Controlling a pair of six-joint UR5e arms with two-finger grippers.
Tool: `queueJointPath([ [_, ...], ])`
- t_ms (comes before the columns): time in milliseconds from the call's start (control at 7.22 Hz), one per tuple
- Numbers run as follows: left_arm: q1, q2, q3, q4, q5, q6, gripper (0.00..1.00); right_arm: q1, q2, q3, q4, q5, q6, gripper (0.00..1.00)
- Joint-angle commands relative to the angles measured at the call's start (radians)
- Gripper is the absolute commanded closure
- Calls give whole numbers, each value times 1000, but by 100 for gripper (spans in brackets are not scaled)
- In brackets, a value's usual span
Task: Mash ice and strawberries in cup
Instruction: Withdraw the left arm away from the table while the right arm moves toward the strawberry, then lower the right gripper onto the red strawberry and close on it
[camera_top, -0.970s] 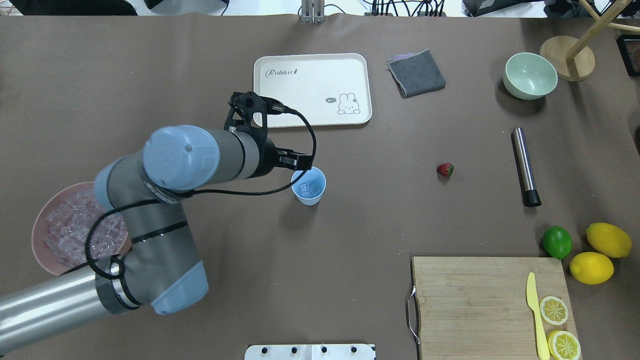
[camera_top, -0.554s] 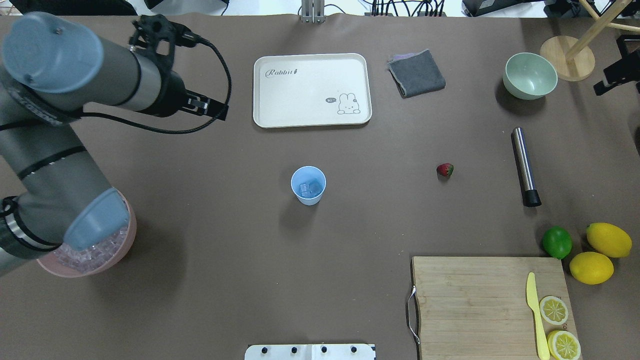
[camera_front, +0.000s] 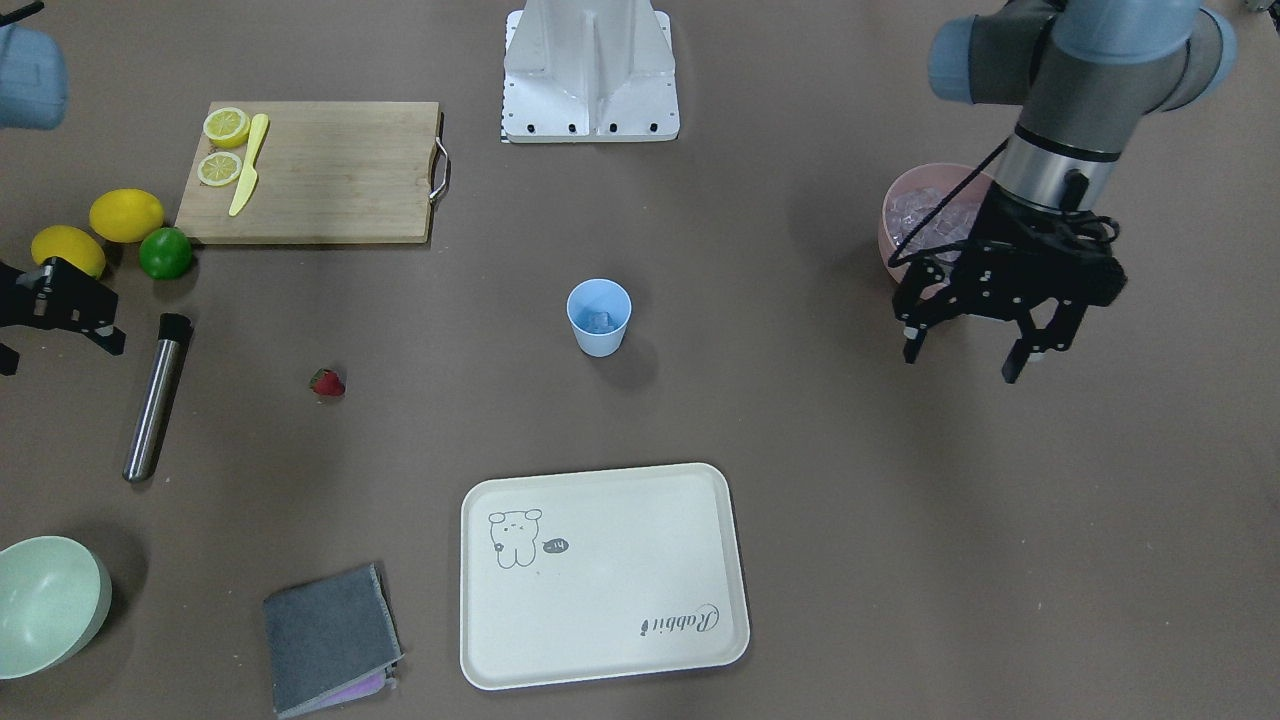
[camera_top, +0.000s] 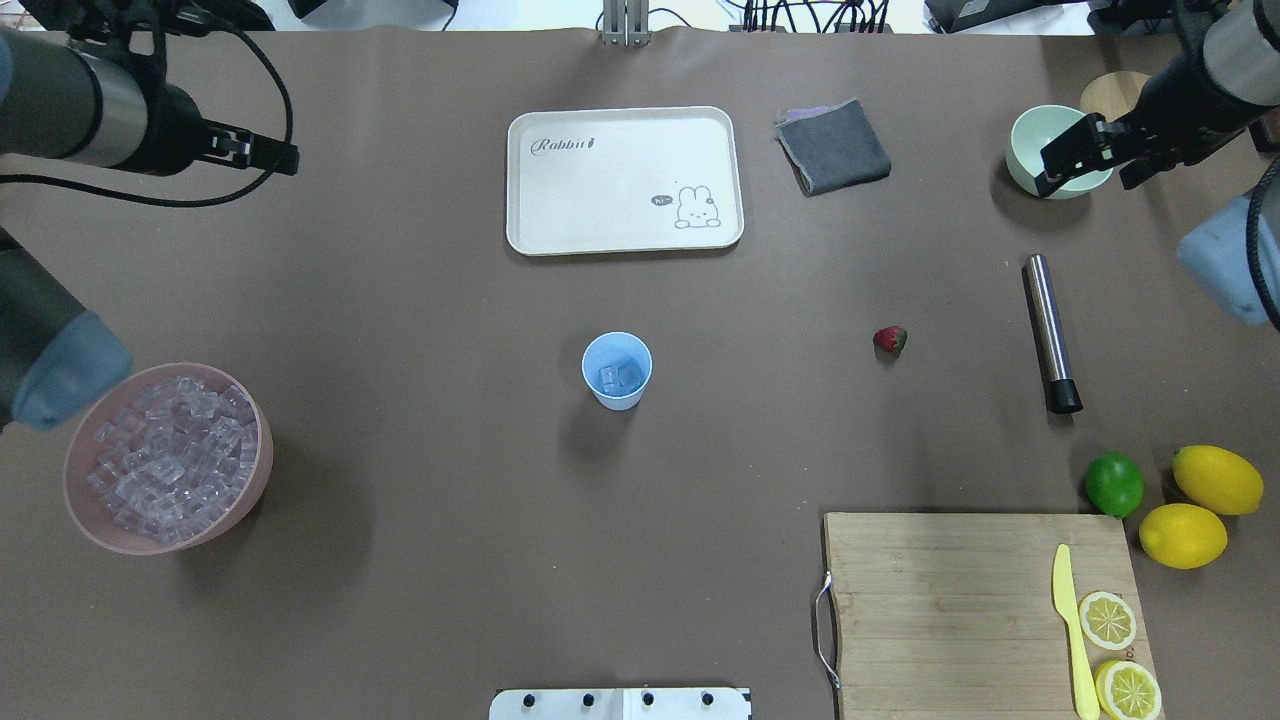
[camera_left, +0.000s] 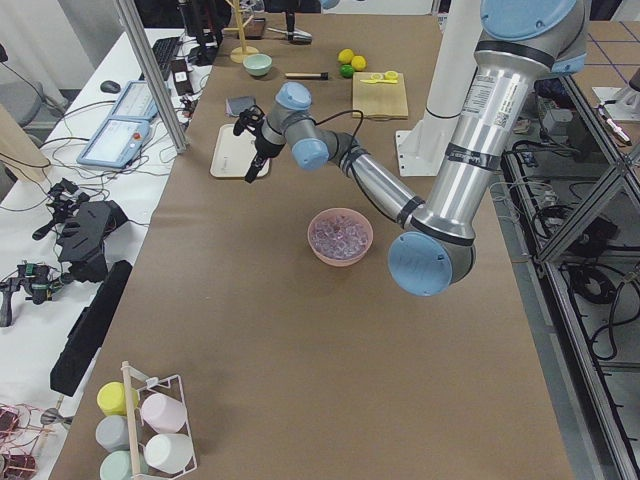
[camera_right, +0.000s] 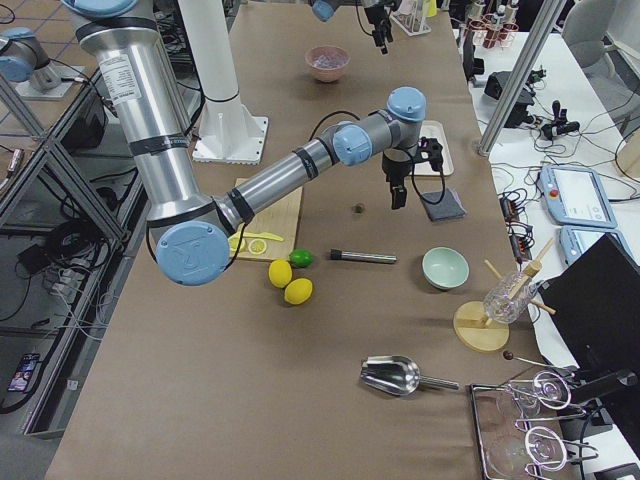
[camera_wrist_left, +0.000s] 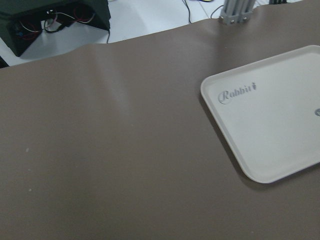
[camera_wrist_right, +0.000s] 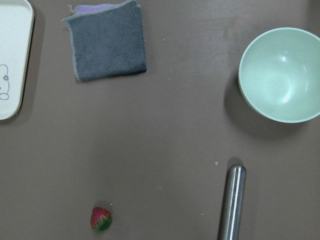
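Note:
The light blue cup stands upright mid-table, also in the front view, with a few ice cubes in its bottom. Many more ice cubes fill the pink bowl at the near left. The strawberry lies on the table right of the cup and shows in the right wrist view. My left gripper is open and empty, raised over the far left of the table. My right gripper is open and empty, above the table in front of the pale green bowl.
A steel muddler lies right of the strawberry. A cream tray and a grey cloth lie at the back. A cutting board with a yellow knife and lemon halves, a lime and two lemons sit near right.
My left arm has drawn back from over the cup to the far left, uncovering the pink bowl. My right arm has come in at the back right, near the muddler.

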Motion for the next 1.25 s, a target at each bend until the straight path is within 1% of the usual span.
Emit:
queueJointPath([
  [0, -215, 51, 87, 75, -361, 200, 2, -108, 3, -53, 183, -86, 136, 0],
  [139, -285, 63, 103, 234, -384, 429, 2, -133, 3, -91, 231, -91, 153, 0],
  [277, -334, 65, 103, 365, -383, 597, 2, -165, 4, -114, 277, -114, 153, 0],
  [416, -357, 71, 104, 427, -383, 673, 2, -194, 3, -136, 315, -138, 164, 0],
  [554, -365, 104, 103, 423, -385, 677, 2, -231, 9, -153, 316, -173, 166, 0],
  [693, -367, 111, 104, 423, -383, 677, 2, -274, 18, -170, 316, -209, 166, 0],
  [970, -371, 125, 101, 421, -385, 677, 2, -334, 38, -201, 316, -236, 166, 0],
  [1109, -373, 137, 103, 420, -385, 679, 2, -363, 40, -201, 323, -265, 181, 0],
])
